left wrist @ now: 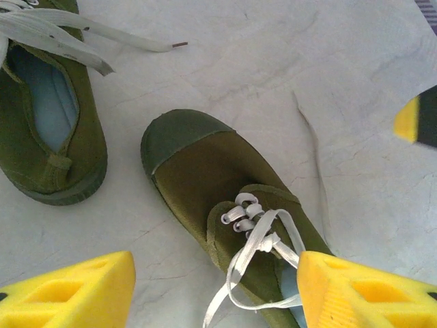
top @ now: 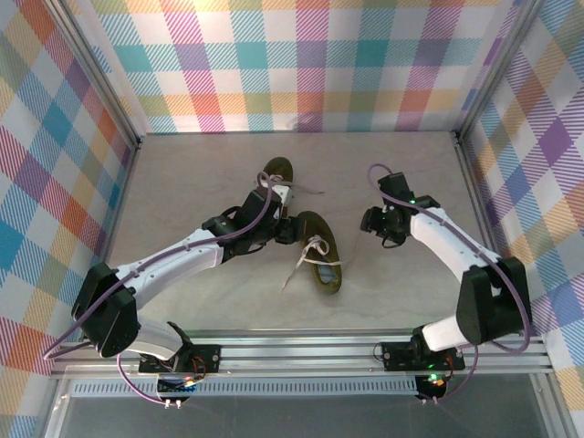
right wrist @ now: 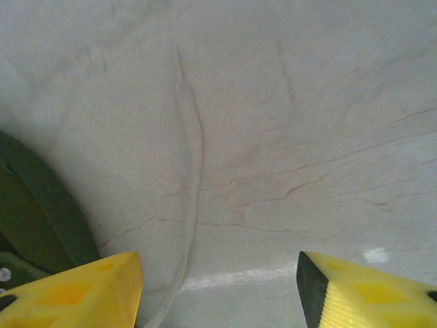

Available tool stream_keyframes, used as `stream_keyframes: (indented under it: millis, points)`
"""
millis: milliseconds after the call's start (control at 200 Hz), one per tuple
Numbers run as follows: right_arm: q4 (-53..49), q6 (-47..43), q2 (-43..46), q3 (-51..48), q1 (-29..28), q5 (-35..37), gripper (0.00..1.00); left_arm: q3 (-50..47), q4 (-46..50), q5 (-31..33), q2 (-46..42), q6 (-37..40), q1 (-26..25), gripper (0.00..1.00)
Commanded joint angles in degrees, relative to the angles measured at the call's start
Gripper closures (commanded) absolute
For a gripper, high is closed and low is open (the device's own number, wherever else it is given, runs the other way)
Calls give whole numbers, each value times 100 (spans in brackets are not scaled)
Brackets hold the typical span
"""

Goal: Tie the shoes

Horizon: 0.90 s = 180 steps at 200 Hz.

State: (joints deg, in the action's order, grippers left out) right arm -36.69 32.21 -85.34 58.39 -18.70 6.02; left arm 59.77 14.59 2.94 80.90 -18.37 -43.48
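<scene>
left fingers (left wrist: 75,294): yellow, spread apart, nothing held. They hang well above the bench, by the near shoe's toe.
near shoe (left wrist: 205,171): olive, lying on the bench (left wrist: 273,55). Its eyelets sit in the gap between the left fingers.
laces (left wrist: 254,249): pale. They are pulled into a loose knot at the top eyelets, and the ends trail off toward the heel.
long axis: from above, the near shoe runs toe-away, heel toward the arm bases, slanted a little. The left fingers are at its toe end, lined up across the shoe.
far shoe (left wrist: 82,143): just beyond the near shoe's toe and to its left, not touching it. Its own loose laces are splayed on the bench.
right fingers (right wrist: 75,290): yellow, spread apart, empty. They are to the right of the near shoe and clear of it, with a dark shoe edge at their left.
nearer arm: the left, by my reckoning. The knot lies to the right of its fingers and nearer the arm bases.
writing: no brand or label readable on either shoe.
</scene>
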Motion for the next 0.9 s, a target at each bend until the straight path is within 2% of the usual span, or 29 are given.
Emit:
stream_keyframes:
  millis: [0,205,605,735,895]
  points:
    - [24,-33,-547,387,-187,64,40,-145,-270,373,-291,-181,-61,33]
    - [48,-170,-1569,994,-215,325,47,-301,-98,719,-661,-321,10,31]
    - [-163,-379,-2536,1569,-205,650,59,-378,42,866,-881,-306,15,31]
    - [-143,-395,-2610,1582,-178,703,73,-430,92,969,-1026,-328,16,32]
    - [96,-543,-2504,1657,-133,792,99,-557,89,1206,-1373,-428,15,32]
